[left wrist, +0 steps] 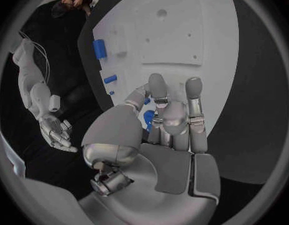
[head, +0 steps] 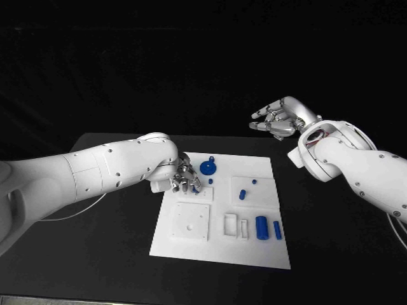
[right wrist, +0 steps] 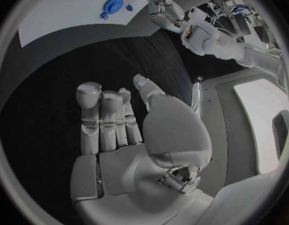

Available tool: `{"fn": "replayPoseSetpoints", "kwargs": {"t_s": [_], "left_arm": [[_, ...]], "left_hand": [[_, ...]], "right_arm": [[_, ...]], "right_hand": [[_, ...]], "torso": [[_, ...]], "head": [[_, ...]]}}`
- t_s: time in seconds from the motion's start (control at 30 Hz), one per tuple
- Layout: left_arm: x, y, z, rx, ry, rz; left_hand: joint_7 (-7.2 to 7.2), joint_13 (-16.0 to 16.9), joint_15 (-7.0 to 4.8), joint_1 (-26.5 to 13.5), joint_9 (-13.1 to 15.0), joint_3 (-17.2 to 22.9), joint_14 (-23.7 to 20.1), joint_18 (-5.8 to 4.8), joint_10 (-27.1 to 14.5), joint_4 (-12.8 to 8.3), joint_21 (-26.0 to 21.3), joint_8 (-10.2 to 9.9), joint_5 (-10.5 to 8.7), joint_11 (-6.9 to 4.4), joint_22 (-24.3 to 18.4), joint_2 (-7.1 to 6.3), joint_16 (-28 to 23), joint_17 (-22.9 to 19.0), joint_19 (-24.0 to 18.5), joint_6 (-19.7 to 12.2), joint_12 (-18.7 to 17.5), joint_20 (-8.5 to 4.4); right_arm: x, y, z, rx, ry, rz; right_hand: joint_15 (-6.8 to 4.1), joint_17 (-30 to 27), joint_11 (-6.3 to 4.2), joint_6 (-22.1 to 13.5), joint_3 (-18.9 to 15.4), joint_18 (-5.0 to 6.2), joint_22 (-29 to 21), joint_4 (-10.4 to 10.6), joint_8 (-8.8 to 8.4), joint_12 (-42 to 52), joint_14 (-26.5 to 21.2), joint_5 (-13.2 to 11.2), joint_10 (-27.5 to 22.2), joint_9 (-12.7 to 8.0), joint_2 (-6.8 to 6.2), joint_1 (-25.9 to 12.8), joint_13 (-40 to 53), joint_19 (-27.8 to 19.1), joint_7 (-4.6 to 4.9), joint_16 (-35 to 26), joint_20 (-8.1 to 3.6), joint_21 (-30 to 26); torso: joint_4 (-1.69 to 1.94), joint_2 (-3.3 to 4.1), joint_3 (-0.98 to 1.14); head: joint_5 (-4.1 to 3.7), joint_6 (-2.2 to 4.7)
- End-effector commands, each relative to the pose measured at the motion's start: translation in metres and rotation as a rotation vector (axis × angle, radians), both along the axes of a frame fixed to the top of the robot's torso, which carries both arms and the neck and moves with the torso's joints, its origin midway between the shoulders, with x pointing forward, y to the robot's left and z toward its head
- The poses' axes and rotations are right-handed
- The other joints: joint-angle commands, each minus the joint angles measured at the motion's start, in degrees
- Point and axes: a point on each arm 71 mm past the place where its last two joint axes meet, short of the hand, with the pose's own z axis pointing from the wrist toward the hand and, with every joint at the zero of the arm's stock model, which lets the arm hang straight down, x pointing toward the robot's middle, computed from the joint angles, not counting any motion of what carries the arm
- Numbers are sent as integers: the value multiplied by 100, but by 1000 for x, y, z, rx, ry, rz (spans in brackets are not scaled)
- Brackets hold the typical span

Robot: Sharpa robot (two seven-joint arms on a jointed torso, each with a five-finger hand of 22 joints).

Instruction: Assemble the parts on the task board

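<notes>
White and flat, the task board (head: 224, 210) lies in the middle of the black table (head: 93, 254). A round blue part (head: 209, 168) sits near its far edge, a small blue peg (head: 243, 194) stands mid-board, and 2 blue cylinders (head: 261, 227) lie side by side near the right edge. The left hand (head: 179, 178) rests over the board's far left edge, its fingers (left wrist: 162, 97) curled down around a small blue part (left wrist: 148, 119). The right hand (head: 278, 119) hangs above the table beyond the board, fingers (right wrist: 102, 117) curled closed, holding nothing.
</notes>
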Motion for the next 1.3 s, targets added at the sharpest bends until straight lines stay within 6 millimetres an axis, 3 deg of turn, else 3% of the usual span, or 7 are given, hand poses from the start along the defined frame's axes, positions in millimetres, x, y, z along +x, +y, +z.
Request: {"fn": "replayPoseSetpoints", "kwargs": {"t_s": [0.03,1.3], "left_arm": [[0,-2,-1,9,1,-10],[-1,0,-10,14,9,-3]], "left_hand": [[-772,-17,-34,35,2132,41,8,-26,165,3,-46,19,-2,-130,95,86,18,-24,43,1235,27,-12],[-767,-57,-32,48,2156,21,0,-33,165,18,-82,18,-63,-126,99,87,-9,-102,50,1208,16,-13]], "right_arm": [[0,2,1,-1,-2,11],[0,3,0,-1,1,14]], "right_hand": [[-11,-9,-5,-32,2,74,469,41,1,-32,-34,19,-45,-3,-56,-16,-3,2,2,-7,-2,-33],[-12,-12,-4,-32,-2,73,471,49,1,-35,-34,27,-48,-3,-58,-26,-10,8,2,-3,-2,-36]], "torso": [[0,0,1],[0,2,1]], "head": [[-5,-8],[-11,-41]]}}
